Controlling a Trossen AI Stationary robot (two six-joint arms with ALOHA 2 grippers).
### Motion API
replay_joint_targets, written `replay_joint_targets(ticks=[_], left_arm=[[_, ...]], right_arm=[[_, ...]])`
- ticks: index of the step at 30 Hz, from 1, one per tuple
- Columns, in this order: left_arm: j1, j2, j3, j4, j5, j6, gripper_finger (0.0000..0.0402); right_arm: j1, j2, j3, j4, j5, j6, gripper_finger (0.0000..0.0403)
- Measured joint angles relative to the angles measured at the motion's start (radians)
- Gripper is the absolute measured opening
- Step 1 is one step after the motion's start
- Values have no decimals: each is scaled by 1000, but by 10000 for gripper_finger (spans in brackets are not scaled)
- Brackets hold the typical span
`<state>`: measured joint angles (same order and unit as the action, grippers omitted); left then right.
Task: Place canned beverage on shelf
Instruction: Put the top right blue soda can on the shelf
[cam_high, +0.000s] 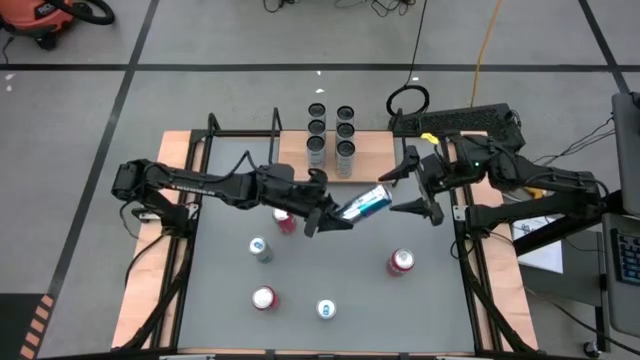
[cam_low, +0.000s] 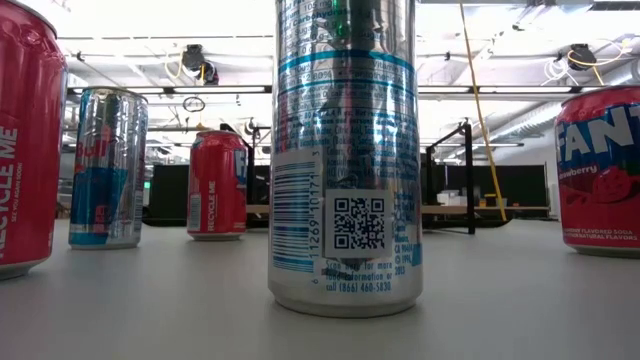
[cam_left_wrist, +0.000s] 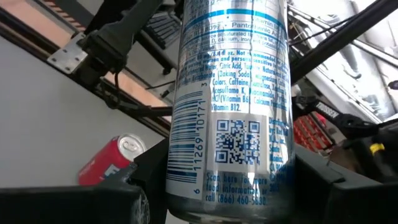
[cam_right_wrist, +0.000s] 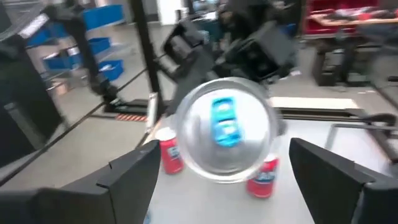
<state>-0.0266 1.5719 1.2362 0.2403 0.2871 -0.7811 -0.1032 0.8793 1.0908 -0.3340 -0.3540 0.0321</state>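
Observation:
My left gripper (cam_high: 335, 212) is shut on a silver and blue can (cam_high: 366, 202), held above the middle of the table. My right gripper (cam_high: 412, 190) is open just to the right of it. Its fingers stand on either side of the can's top end (cam_right_wrist: 224, 127) without touching it. The shelf (cam_high: 372, 150), a light-wood board with black rod frames, stands at the table's far edge. Several grey cans (cam_high: 331, 135) stand upright on it. My left gripper pinches the can's bottom end (cam_left_wrist: 186, 186), by the barcode and QR code, between its two fingers (cam_left_wrist: 93, 202). The fingers come level from the table's left and lie across the can. The can is lifted clear, lying nearly level, its top toward my right gripper.
Loose cans stand on the grey tabletop: a red one (cam_high: 285, 221) under my left gripper, a silver one (cam_high: 260, 249), a red one (cam_high: 263, 297), a silver-blue one (cam_high: 325, 309) near the front edge (cam_low: 345, 150), and a red one (cam_high: 400, 262) at the right.

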Motion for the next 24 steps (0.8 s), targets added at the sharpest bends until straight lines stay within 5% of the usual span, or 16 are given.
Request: replay_joint_targets(ticks=[6,16,24], left_arm=[[0,0,0,18,13,-24,227],[0,0,0,13,82,-77,227],[0,0,0,13,86,-78,227]], right_arm=[[-7,48,0,23,-114,-8,320],[-7,97,0,141,-123,-27,318],[-7,110,0,143,-161,-56,265]])
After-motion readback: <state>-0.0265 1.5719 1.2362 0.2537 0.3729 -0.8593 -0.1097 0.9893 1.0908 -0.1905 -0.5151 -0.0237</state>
